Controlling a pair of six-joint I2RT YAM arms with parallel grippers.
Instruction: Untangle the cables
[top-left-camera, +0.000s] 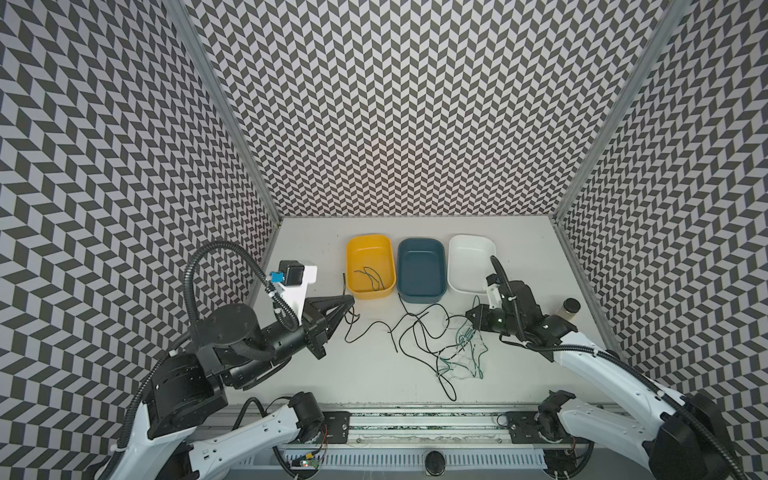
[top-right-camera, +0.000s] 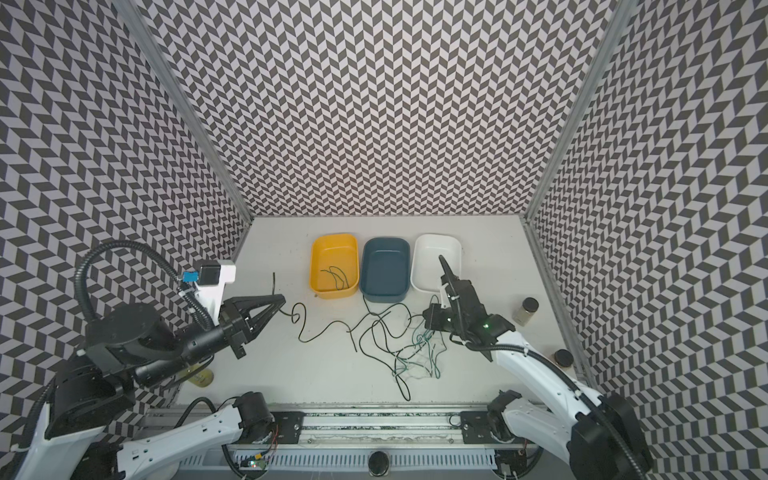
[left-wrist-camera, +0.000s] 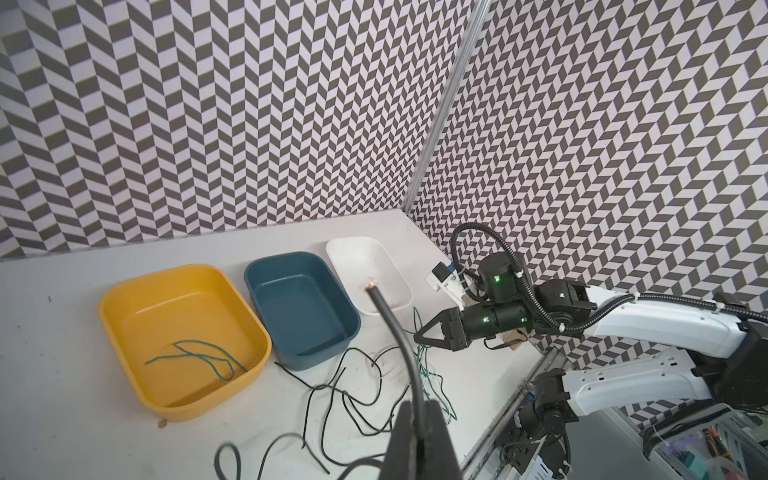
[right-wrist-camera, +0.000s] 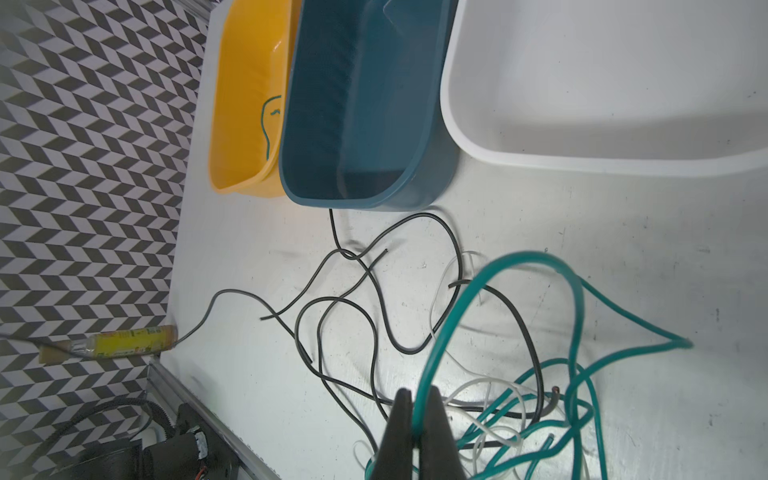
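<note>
Looking down, saw the cables (top-left-camera: 459, 340) in a messy heap on the white table (top-left-camera: 374, 374), just in front of the blue tub (top-left-camera: 419, 297) and the white tub (top-left-camera: 469, 253). Black, green and white ones, all crossed over each other. Found one more short green cable (top-left-camera: 372, 276) lying alone inside the yellow tub (top-left-camera: 370, 294). Saw the right gripper (right-wrist-camera: 417, 399) pinched tight on a green cable (right-wrist-camera: 440, 332) at the edge of the heap, with a loop lifted up off the table. Saw the left gripper (left-wrist-camera: 415, 409) off to the side of the heap, squeezed on a black cable (left-wrist-camera: 390, 324), with the end sticking up past the tips.
</note>
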